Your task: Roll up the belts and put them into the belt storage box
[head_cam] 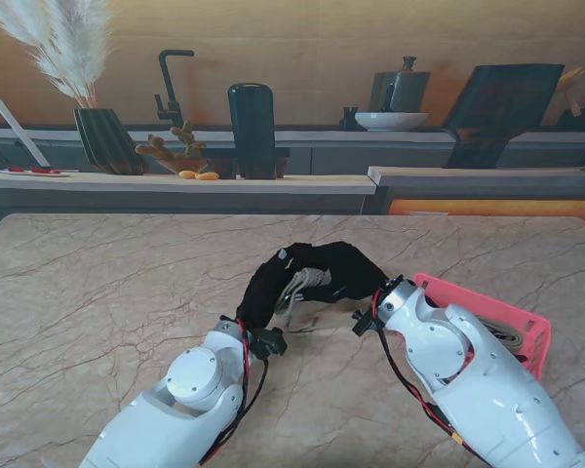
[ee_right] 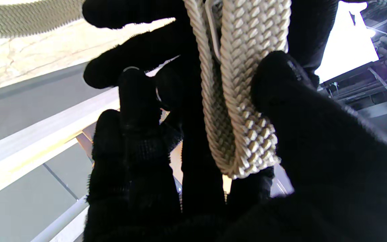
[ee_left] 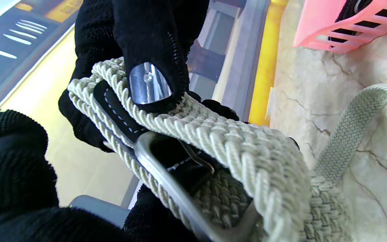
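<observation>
Both black-gloved hands meet over the marble worktop (head_cam: pixel 107 283) in the stand view, left hand (head_cam: pixel 263 292) part open and right hand (head_cam: pixel 356 275) closed on the pale braided fabric belt (head_cam: pixel 302 288); the pink slatted plastic belt storage box (head_cam: pixel 526 327) sits to the right, a coil apparently inside.

Left wrist view: the right hand's fingers (ee_left: pixel 149 50) pin folded turns at the metal buckle (ee_left: pixel 176 188); a tail trails loose.

Right wrist view: fingers (ee_right: pixel 281 101) clamp the coil. Rolling is judged unfinished, boxing outstanding.

From the stand, both gloved hands cover most of the braided belt (head_cam: pixel 302 286). The right arm hides much of the pink box (head_cam: pixel 512 327). The buckle (ee_left: pixel 180 198) runs off the left wrist view's edge.
</observation>
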### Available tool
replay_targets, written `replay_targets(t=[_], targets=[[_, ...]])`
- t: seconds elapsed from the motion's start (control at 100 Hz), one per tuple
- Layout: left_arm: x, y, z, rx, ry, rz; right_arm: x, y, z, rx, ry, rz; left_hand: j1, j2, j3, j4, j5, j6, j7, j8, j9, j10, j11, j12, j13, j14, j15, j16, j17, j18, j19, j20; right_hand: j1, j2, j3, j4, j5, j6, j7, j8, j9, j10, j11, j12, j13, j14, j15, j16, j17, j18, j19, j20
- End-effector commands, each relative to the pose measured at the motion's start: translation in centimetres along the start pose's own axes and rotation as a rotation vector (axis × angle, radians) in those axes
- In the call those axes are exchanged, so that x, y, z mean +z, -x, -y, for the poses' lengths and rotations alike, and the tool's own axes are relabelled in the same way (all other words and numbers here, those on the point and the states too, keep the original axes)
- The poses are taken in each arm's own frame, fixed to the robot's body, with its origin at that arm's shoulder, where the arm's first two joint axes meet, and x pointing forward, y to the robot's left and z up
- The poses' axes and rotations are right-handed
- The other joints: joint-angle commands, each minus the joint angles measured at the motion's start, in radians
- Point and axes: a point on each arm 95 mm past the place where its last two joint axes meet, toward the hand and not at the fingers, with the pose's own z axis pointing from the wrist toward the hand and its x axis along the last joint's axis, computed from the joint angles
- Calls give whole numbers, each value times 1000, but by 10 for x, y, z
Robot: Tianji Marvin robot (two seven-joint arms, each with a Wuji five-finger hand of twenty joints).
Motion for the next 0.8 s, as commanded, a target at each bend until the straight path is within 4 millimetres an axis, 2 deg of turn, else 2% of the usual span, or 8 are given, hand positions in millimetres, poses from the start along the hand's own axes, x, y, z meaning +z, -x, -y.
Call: replay_targets(t=[0.0, 0.09, 0.3, 0.42, 0.45, 0.48, 0.67, 0.79], targets=[[3, -7, -1, 7, 9, -18, 4, -13, 2, 18, 23, -28, 30, 26, -30, 48, -20, -38, -55, -30, -156, -60, -518, -89, -21, -48, -46, -44, -12, -39, -47, -26, 21, 32, 104, 18, 76, -149, 178, 24, 63, -39, 42, 11, 67, -235, 88, 24, 5, -16, 37, 9], [3, -7, 3, 36, 18, -20, 2, -16, -5, 6, 49, -30, 35, 32, -45, 50, -42, -40, -93, -65, -183, -63, -560, -133, -68, -78, -128, -120, -49, -79, -155, -87, 17, 34, 105, 19, 74, -150, 179, 22, 62, -39, 44, 10, 62, -235, 88, 25, 0, -14, 35, 7], [2, -8, 8, 75, 104, -37, -1, -26, -27, -63, 96, -58, 78, -32, -57, 45, 4, -36, -91, -93, -195, -75, -601, -197, -120, -112, -226, -265, -101, -254, -422, -285, 16, 42, 102, 22, 63, -156, 183, 25, 55, -43, 47, 11, 54, -240, 87, 28, -9, -11, 31, 2], [0, -8, 11, 111, 184, -34, -2, -32, -41, -112, 111, -75, 90, -57, -45, 44, 14, -48, -83, -84, -179, -73, -596, -195, -109, -113, -218, -269, -101, -253, -440, -294, 14, 44, 102, 25, 57, -159, 184, 28, 52, -44, 49, 12, 50, -240, 89, 31, -13, -10, 29, 0], [0, -8, 11, 118, 200, -32, -3, -33, -45, -122, 115, -78, -39, -121, 237, 8, 18, -48, -92, -61, -169, -71, -597, -190, -103, -109, -206, -275, -90, -242, -456, -296, 14, 45, 102, 26, 56, -159, 184, 28, 51, -45, 50, 13, 50, -241, 89, 32, -13, -10, 28, -1], [-1, -8, 11, 122, 213, -31, -3, -34, -48, -130, 117, -80, -72, -142, 314, -4, 18, -49, -90, -64, -157, -71, -593, -188, -91, -102, -201, -271, -85, -231, -460, -300, 13, 45, 102, 27, 55, -159, 185, 29, 50, -45, 51, 14, 49, -242, 89, 33, -12, -9, 28, -2], [-3, -8, 11, 118, 281, -14, -5, -37, -63, -165, 127, -77, -74, -179, 381, -11, -1, -54, -102, -69, -137, -72, -576, -168, -56, -85, -177, -235, -80, -110, -418, -266, 12, 45, 102, 31, 52, -161, 185, 32, 47, -48, 54, 16, 48, -243, 90, 35, -14, -9, 26, -5], [-4, -7, 11, 122, 301, -10, -5, -39, -72, -171, 145, -68, -59, -204, 406, -10, -6, -54, -104, -70, -124, -77, -569, -161, -37, -82, -171, -227, -64, -98, -407, -253, 11, 45, 103, 35, 51, -159, 185, 34, 44, -47, 58, 20, 48, -242, 92, 37, -16, -9, 25, -7]])
